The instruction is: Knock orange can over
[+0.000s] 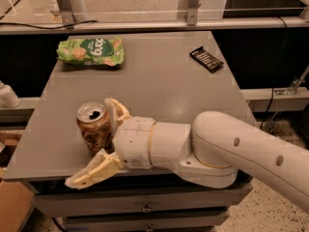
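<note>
The orange can (94, 127) stands upright near the front left edge of the grey table (164, 86), its silver pull-tab top showing. My gripper (99, 141) reaches in from the right with its cream fingers spread open around the can. One finger (117, 111) lies behind the can on its right. The other finger (94, 170) lies in front of the can, at the table's front edge. The can sits between them, close to the gripper's palm. I cannot tell whether the fingers touch it.
A green snack bag (91, 50) lies at the back left of the table. A dark flat packet (206, 59) lies at the back right. My white arm (227, 149) covers the front right of the table. A metal rail (154, 25) runs behind the table.
</note>
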You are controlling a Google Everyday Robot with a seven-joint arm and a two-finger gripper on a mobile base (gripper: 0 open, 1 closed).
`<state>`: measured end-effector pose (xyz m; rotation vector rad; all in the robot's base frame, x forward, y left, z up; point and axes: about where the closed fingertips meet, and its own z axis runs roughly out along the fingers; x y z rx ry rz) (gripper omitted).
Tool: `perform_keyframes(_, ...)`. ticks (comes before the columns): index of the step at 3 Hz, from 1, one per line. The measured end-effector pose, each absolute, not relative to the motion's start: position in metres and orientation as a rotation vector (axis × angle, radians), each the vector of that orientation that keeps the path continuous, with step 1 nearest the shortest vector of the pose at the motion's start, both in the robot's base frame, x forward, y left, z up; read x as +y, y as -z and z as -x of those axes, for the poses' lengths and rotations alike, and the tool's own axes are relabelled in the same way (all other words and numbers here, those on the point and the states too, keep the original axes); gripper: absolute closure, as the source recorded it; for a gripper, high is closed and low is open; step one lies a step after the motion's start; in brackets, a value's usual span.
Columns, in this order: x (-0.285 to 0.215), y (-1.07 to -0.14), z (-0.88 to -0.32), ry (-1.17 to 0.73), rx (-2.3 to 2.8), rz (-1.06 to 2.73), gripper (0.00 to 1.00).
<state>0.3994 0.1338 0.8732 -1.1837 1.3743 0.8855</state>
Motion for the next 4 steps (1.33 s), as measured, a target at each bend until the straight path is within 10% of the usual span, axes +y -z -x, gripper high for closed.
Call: perform_keyframes(4,0.125,-0.876,-0.420,-0.763,1.314,1.109,0.88)
